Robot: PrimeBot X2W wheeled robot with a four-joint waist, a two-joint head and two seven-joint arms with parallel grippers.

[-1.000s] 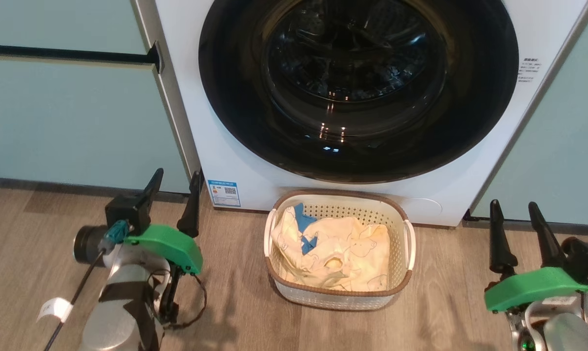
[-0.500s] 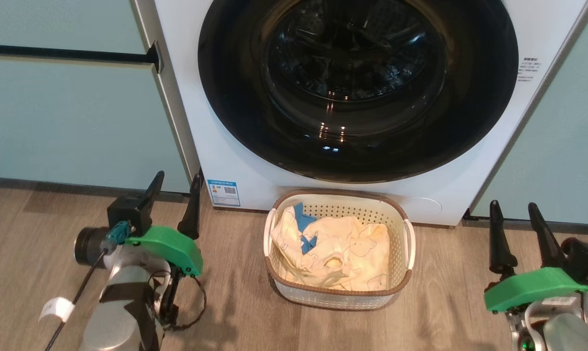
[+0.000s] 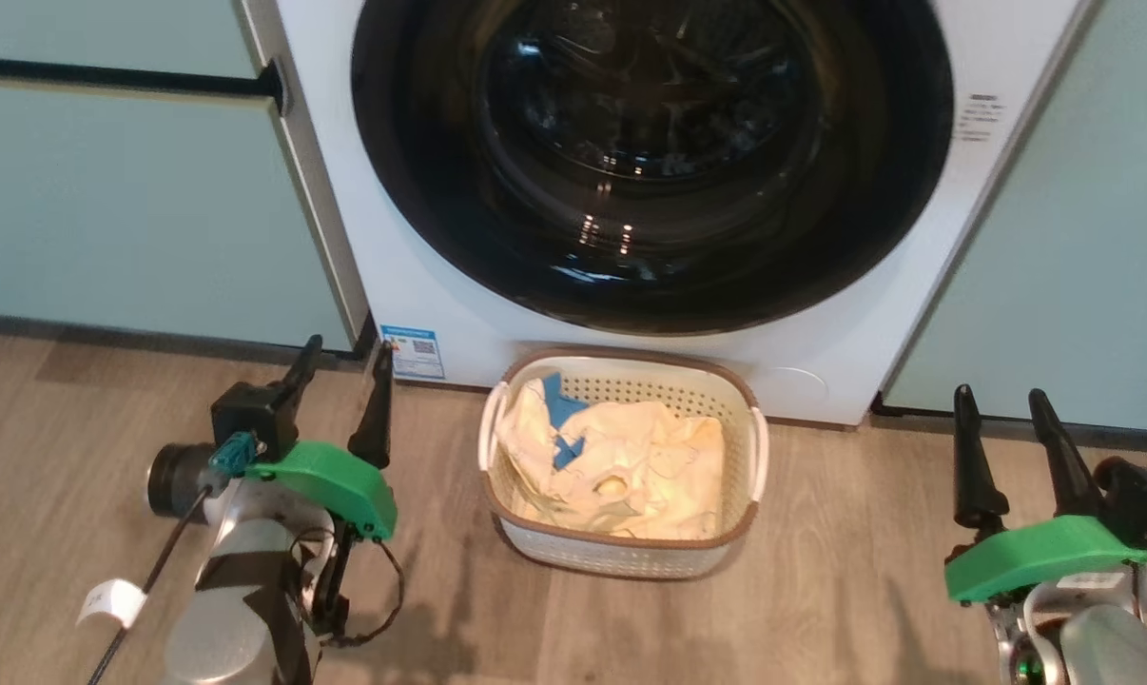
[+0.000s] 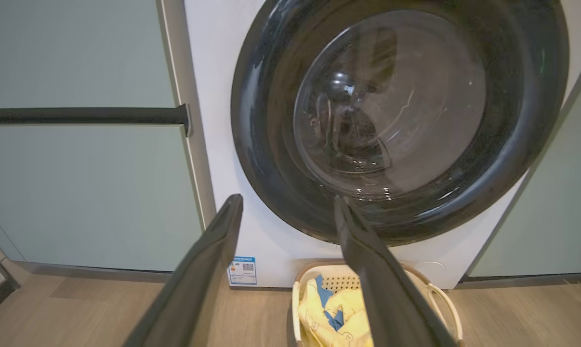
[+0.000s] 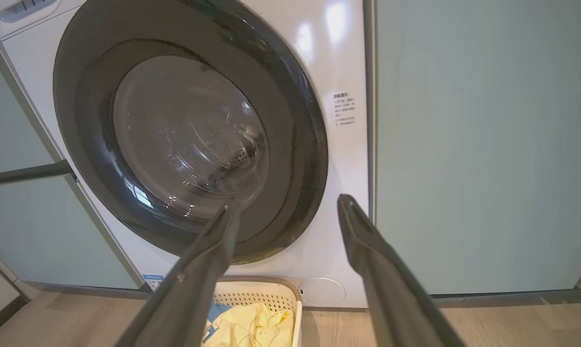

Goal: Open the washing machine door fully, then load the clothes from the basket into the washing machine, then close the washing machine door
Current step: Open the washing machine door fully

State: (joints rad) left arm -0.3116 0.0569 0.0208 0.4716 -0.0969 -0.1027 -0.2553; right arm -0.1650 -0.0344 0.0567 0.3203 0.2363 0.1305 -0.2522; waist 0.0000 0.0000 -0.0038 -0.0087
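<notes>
From the head, our view has shifted slightly, so the white washing machine [image 3: 440, 285] sits further left than before. The glossy round washing machine door [image 3: 650, 162] is shut and faces us. Just in front of it, on the wood floor [image 3: 868, 571], stands the perforated cream basket [image 3: 612, 557], handles left and right, holding crumpled yellow clothes [image 3: 650, 466]. Our left hand [image 3: 347, 344] and right hand [image 3: 1000, 393] hover open and empty. In each wrist view, spread fingers point at the door's bulging glass.

Wood-look plank floor [image 3: 821, 590] — basket [image 3: 612, 559] sits straight on it, centre. Washing machine [image 3: 421, 304] stands on it too — just behind the basket, nearly touching.
</notes>
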